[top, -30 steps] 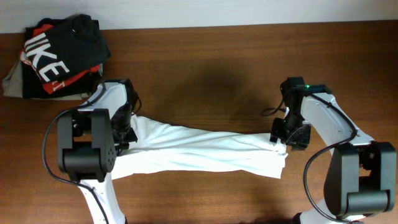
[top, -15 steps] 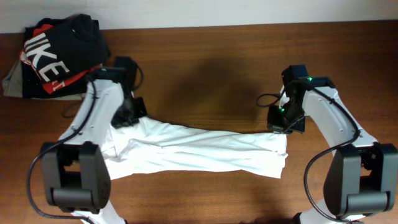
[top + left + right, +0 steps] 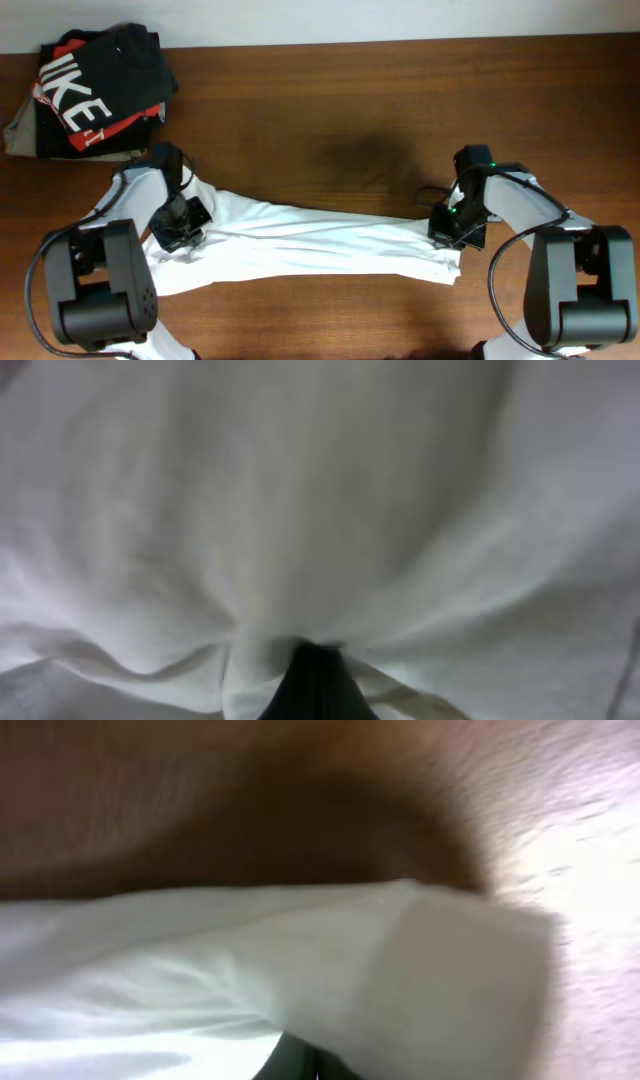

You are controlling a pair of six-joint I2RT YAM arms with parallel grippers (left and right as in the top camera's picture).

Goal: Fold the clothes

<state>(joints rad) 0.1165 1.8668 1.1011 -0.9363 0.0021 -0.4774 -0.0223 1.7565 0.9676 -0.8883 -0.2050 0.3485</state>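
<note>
The clothes, a white T-shirt (image 3: 310,245), lie on the brown table (image 3: 330,110) as a long, twisted band stretched from left to right. My left gripper (image 3: 183,226) is shut on the shirt's left end. In the left wrist view white fabric (image 3: 300,500) fills the frame and bunches into folds at the dark closed fingertips (image 3: 315,685). My right gripper (image 3: 448,230) is shut on the shirt's right end. In the right wrist view a folded edge of the shirt (image 3: 440,980) drapes over the fingers (image 3: 300,1065), with bare wood behind.
A black shirt with white letters and red (image 3: 95,85) lies crumpled at the back left corner, on top of a grey-olive folded garment (image 3: 18,135). A pale wall strip (image 3: 400,18) runs along the table's far edge.
Both grippers have come down toward the table since half a second ago. The right gripper shut on the right end within the last second.
</note>
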